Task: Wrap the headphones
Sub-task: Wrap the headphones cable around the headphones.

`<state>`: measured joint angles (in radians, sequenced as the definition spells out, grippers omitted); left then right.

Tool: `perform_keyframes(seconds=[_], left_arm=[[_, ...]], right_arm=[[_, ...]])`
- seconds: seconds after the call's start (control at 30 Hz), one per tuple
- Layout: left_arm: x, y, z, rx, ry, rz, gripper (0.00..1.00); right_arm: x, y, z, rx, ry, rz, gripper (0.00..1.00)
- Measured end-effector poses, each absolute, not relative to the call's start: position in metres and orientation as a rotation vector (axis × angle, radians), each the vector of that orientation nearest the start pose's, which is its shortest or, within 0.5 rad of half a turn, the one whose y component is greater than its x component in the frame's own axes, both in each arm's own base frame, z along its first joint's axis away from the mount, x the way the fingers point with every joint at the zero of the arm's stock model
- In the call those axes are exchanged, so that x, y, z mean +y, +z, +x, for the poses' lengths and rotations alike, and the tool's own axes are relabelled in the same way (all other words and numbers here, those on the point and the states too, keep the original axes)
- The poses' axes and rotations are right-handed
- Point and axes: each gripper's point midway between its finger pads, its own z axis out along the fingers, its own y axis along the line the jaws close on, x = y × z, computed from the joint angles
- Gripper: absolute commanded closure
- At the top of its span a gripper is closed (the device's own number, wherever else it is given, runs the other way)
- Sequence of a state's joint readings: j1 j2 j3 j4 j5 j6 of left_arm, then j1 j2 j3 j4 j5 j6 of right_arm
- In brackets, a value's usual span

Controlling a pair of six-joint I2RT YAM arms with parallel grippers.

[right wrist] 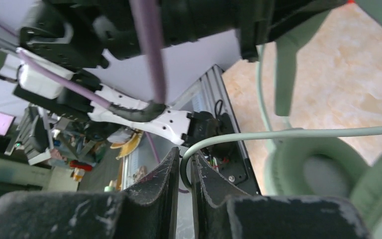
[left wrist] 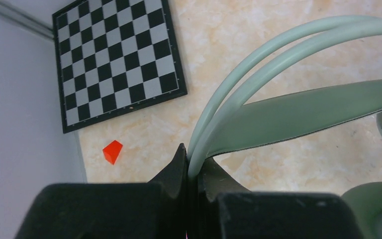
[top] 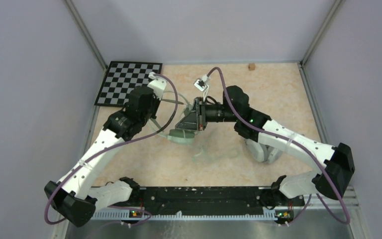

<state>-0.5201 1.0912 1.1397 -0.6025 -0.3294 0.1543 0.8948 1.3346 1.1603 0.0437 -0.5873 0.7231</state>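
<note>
1. While the left end effector [left wrist: 193,159] is clamped shut on the 2 thin rails [left wrist: 238,84] of their headband, the mint-green headphones [top: 181,133] hang between the 2 arms over the middle of the desk [top: 278,89].
2. The right end effector [right wrist: 185,162] is narrowed to a slit and holds the pale-green cable [right wrist: 298,133], which runs from its tips across toward the padded ear cup [right wrist: 323,174].
3. The step in hand looks like winding that cable around the headband. To do it well:
   - The left side should act as a fixed anchor.
   - The right side should carry the cable around with light, even tension.
   - Each turn should lie beside the one before, on the band rather than over a cup.
   - Too hard a pull could twist the rails out of the left grip.
   - Too little pull would likely leave loose loops.
4. Each view shows something the others miss:
   - Only the left wrist view shows the pinch on the 2 rails. It also shows a red block [left wrist: 113,151] near the checkerboard [left wrist: 119,59], which the overhead view does not show.
   - Only the right wrist view shows the cable inside the slit.
   - Only the overhead view shows slack cable hanging above the desk and the white headphones [top: 264,151] resting apart, partly under the right arm.
</note>
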Motion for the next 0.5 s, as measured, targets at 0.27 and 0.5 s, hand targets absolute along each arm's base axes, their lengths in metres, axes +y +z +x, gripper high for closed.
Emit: perform_keyframes(seconds=[0.27, 0.5], left_arm=[[-0.097, 0.268, 0.315, 2.015, 0.152, 0.361, 1.00], [-0.112, 0.283, 0.314, 1.973, -0.015, 0.236, 1.00]], right_arm=[[0.398, 0.340, 0.149, 1.782, 1.755, -0.713, 0.86], [0.394, 0.325, 0.153, 1.801, 1.699, -0.679, 0.87]])
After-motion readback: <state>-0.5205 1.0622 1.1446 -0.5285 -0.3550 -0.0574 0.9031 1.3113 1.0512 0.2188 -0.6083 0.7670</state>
